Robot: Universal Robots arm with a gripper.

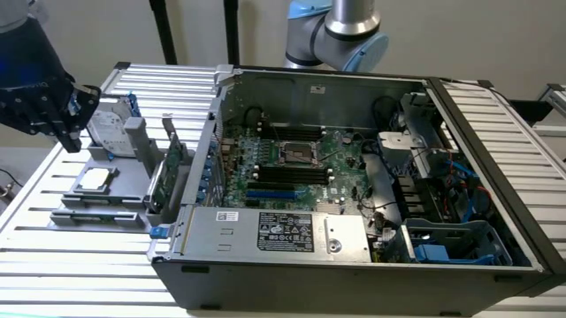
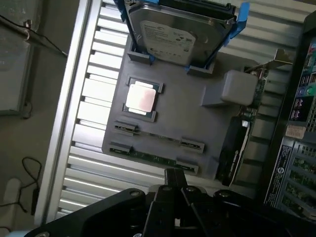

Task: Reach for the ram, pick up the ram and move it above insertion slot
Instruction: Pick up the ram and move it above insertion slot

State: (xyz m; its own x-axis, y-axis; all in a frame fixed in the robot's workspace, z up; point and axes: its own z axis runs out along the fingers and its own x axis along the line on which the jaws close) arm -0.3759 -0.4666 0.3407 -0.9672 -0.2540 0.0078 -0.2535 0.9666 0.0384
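Over a ribbed aluminium table (image 2: 94, 98), my black angular gripper (image 2: 174, 174) hangs above a matte grey moulded tray (image 2: 182, 118). It is clenched. The ram (image 2: 148, 158), a long thin green circuit-board stick, stands on its long edge in the tray's clipped slot nearest my gripper.

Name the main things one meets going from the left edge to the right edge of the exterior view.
gripper → hard drive in its blue frame → upright green expansion card → motherboard → blue-grey drive cage
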